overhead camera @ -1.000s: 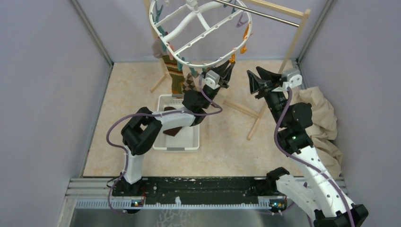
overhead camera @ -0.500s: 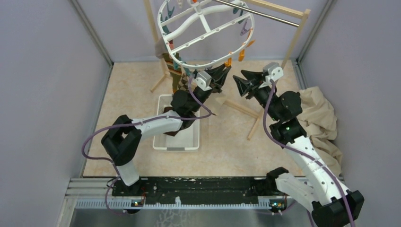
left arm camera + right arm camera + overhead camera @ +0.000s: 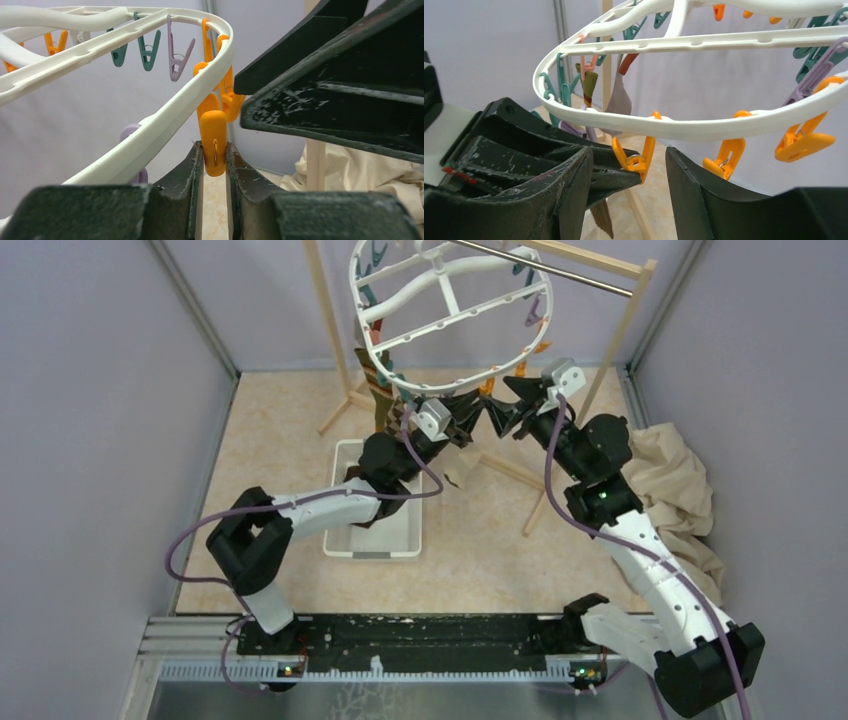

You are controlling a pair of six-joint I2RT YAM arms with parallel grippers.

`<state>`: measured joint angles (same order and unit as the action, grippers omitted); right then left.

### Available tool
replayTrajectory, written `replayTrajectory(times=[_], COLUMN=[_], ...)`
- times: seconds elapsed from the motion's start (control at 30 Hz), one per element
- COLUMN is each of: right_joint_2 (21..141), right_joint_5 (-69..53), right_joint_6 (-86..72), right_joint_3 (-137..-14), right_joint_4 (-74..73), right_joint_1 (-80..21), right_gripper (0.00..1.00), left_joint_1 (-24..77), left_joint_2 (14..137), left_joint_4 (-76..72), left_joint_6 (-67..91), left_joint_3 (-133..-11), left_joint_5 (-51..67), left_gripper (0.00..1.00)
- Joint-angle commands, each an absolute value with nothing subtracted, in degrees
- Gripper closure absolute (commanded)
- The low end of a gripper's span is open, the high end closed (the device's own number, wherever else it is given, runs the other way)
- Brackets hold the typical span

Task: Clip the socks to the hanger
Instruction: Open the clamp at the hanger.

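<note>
The white oval hanger (image 3: 450, 310) hangs from the metal bar, with orange, teal and purple pegs round its rim. Striped and argyle socks (image 3: 377, 390) hang clipped at its left side. My left gripper (image 3: 215, 152) is shut on an orange peg (image 3: 214, 137) at the hanger's front rim (image 3: 165, 112). My right gripper (image 3: 629, 172) is open, its jaws on either side of that same peg (image 3: 638, 159) and of the left fingertips (image 3: 616, 177). A brown strip of fabric (image 3: 601, 217) hangs below the left fingers; what holds it is hidden.
A white basket (image 3: 395, 545) with a dark sock (image 3: 365, 515) sits on the floor under the left arm. The wooden rack (image 3: 620, 330) with its metal bar stands behind. A big beige cloth (image 3: 675, 485) lies at the right wall.
The hanger has swung right. Both grippers have moved in together under its front rim, the right one leftward and the left one level, shut on an orange peg.
</note>
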<state>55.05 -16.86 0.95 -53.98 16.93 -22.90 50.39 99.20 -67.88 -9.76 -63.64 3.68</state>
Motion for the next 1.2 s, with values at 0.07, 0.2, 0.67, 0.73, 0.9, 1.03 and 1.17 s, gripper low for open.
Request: replayTrajectory(times=[0.07, 0.2, 0.67, 0.73, 0.9, 1.03, 1.17], right_joint_2=[57.7, 59.1, 60.0, 59.8, 59.0, 58.9, 59.2], right_joint_5=[-17.6, -17.8, -13.9, -13.9, -13.6, -13.7, -13.7], right_joint_6=[2.9, 2.4, 5.1, 4.9, 4.6, 3.7, 2.0], right_joint_3=[-59.3, -60.1, -61.3, -61.2, -60.9, -61.1, -61.7], right_joint_4=[18.0, 18.4, 16.4, 16.5, 16.6, 16.1, 15.3], right_joint_1=[-23.5, -24.0, -25.0, -25.0, -25.0, -25.0, -25.0], right_gripper=[0.44, 0.43, 0.55, 0.72, 1.00, 1.00, 1.00], left_joint_1=[50.5, 50.5, 50.4, 50.4, 50.4, 50.4, 50.4], left_joint_2=[94.7, 93.3, 88.4, 87.8, 86.3, 85.1, 83.7], left_joint_4=[-64.2, -59.9, -54.3, -54.0, -53.5, -53.6, -53.7], left_joint_6=[-9.4, -8.0, -3.0, -2.9, -2.5, -2.9, -3.2], left_joint_3=[-63.0, -64.4, -62.2, -62.0, -61.2, -60.3, -59.2], left_joint_5=[8.1, 9.7, 15.8, 16.7, 17.3, 16.8, 16.0], left_gripper=[1.00, 1.00, 1.00, 1.00, 1.00, 1.00, 0.87])
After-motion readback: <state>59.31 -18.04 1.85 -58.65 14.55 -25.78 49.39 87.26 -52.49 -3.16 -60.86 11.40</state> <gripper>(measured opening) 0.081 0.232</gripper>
